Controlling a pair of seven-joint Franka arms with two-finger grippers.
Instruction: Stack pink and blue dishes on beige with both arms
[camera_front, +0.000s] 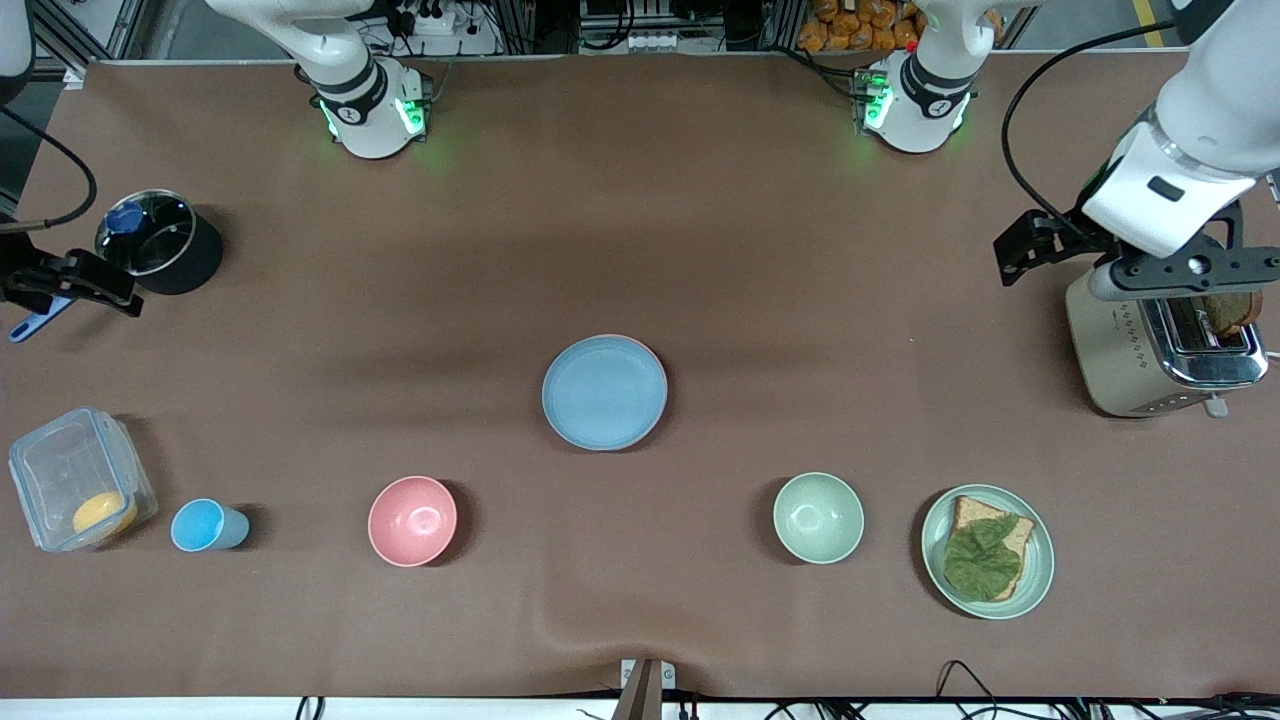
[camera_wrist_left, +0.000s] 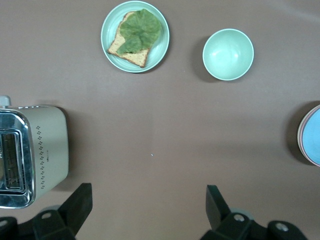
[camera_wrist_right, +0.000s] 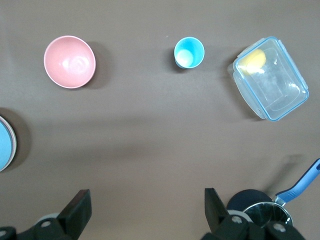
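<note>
Stack looks built: blue plate on top at mid-desk, pink plate rim peeking beneath; beige not visible, presumably underneath. Likely only retreat remaining. Right pincer over the saucepan near the right arm's desk edge, spread wide, empty. Left pincer by the toaster, wide open, empty.

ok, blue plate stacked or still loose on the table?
Stacked. The blue plate lies on top at mid-table, a pink plate rim peeking out beneath. Beige plate under them: cannot tell.
</note>
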